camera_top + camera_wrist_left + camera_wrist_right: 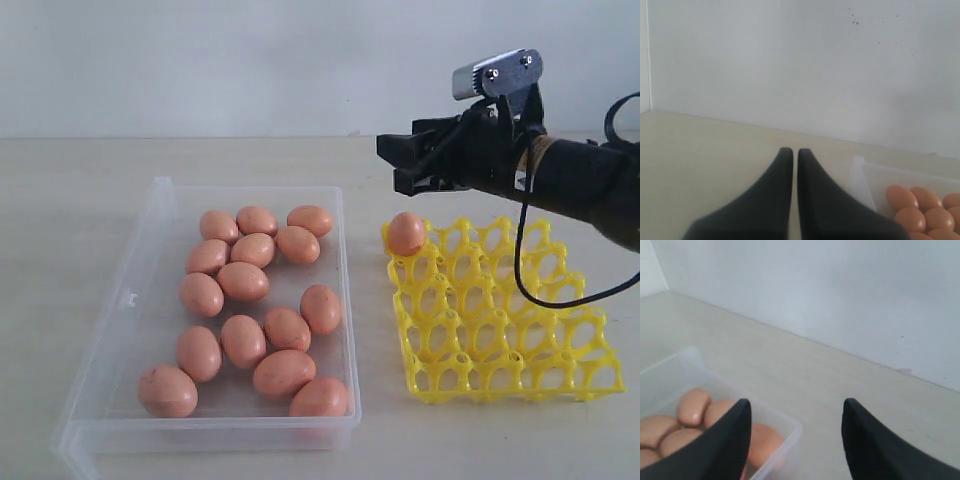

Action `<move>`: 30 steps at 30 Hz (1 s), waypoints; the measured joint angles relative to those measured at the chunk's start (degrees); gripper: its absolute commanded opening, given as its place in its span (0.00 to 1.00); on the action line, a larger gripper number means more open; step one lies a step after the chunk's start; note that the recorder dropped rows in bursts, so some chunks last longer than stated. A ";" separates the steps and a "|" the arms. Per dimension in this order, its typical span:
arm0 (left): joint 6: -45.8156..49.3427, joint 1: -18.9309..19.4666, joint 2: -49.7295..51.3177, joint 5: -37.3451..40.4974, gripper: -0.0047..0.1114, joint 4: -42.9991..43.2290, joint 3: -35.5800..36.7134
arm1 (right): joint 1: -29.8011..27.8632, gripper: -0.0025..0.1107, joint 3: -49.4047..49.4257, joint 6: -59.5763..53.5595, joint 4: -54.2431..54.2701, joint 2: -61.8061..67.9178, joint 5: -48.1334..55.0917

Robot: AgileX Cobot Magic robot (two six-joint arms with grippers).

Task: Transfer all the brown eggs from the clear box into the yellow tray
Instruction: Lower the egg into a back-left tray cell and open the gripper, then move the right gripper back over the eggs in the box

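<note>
— Where are the eggs (pixel 243 281)?
— Fifteen in the box (pixel 130 300), one in the tray (pixel 500 392) just beside the box
— And the jaws?
— Apart on the right gripper (pixel 797 407), together on the left gripper (pixel 791 152); the eggs look smooth and brittle, so hold gently across the middle

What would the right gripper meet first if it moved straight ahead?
Probably nothing near: between the right gripper's fingers show beige table, then the white wall, plus the box's corner and part of an egg. The rest of the clear plastic box sits off to one side; depth is uncertain.

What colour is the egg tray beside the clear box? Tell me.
The tray is bright yellow all over; the exterior view shows it best.
</note>
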 measured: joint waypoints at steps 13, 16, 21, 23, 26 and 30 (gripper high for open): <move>0.00 0.00 0.00 0.00 0.07 0.00 0.00 | 30.41 0.46 -11.96 36.60 -26.54 -4.80 50.90; 0.00 0.00 0.00 0.00 0.07 0.00 0.00 | 32.04 0.46 -12.42 31.37 -20.58 -4.11 62.83; 0.00 0.00 0.00 0.00 0.07 0.00 0.00 | 32.04 0.46 -12.42 19.39 -8.84 -3.86 74.56; 0.00 0.00 0.00 0.00 0.07 0.00 0.00 | 32.04 0.46 -12.55 11.02 -0.11 -3.86 74.81; 0.00 0.00 0.00 0.00 0.07 0.00 0.00 | 32.04 0.46 -13.97 0.17 12.16 -3.73 76.23; 0.00 0.00 0.00 0.00 0.07 0.00 0.00 | 32.04 0.46 -20.05 -9.28 24.56 -3.22 81.37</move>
